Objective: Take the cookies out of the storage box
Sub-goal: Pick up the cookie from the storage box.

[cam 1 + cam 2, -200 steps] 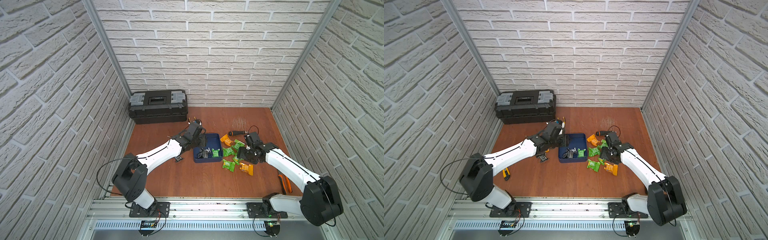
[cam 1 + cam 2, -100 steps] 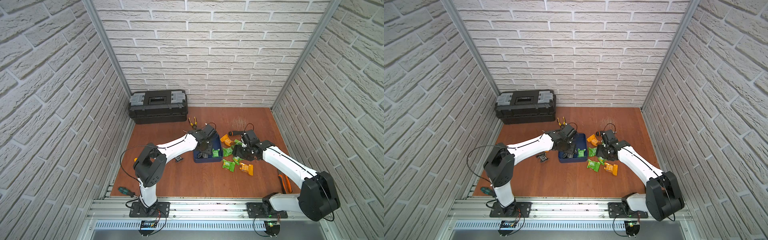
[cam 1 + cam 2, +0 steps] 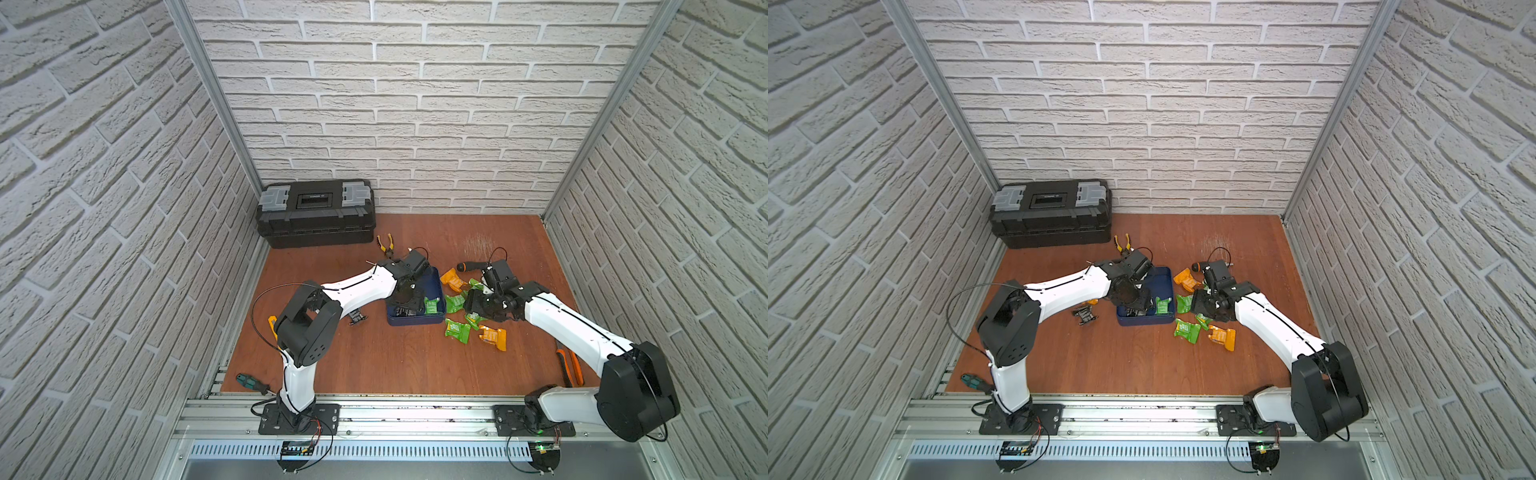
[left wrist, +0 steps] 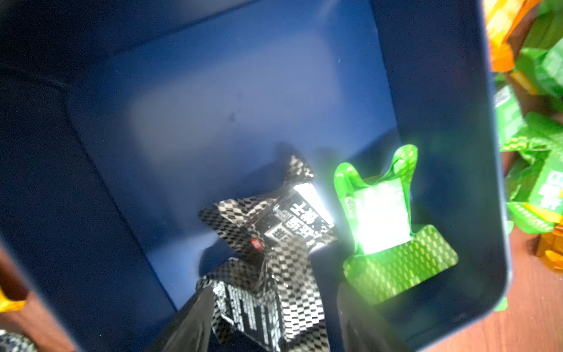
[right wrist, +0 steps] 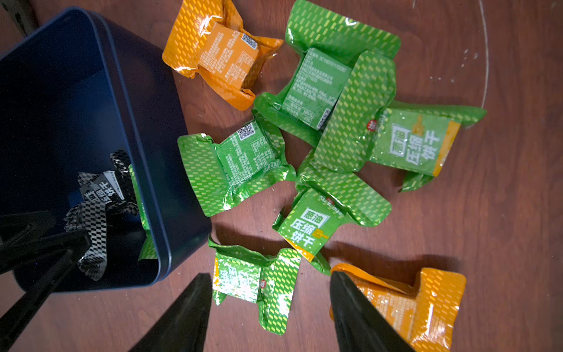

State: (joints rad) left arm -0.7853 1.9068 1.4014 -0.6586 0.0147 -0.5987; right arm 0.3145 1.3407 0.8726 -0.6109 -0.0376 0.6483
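The navy storage box (image 3: 415,323) (image 3: 1144,321) sits mid-table. Inside it lie two black checkered cookies (image 4: 286,219) (image 4: 268,304) and a green one (image 4: 384,225) (image 3: 431,306). My left gripper (image 4: 272,292) (image 3: 409,305) reaches into the box, open, its fingers straddling the nearer black packet with a gap on one side. Several green and orange cookies (image 5: 234,164) (image 5: 219,51) (image 3: 456,330) lie on the table right of the box. My right gripper (image 5: 269,275) (image 3: 471,305) hovers open over a green packet (image 5: 253,280), beside an orange one (image 5: 411,304).
A black toolbox (image 3: 316,212) stands at the back left. Yellow pliers (image 3: 387,243) lie behind the box and a black-handled screwdriver (image 3: 467,266) behind the pile. Orange pliers (image 3: 569,368) are at the right edge, a green screwdriver (image 3: 251,382) at the front left, a black checkered cookie left of the box.
My left arm has swung right from beside the box to inside it, and its jaws have widened. My right gripper has drifted slightly left toward the box, still open.
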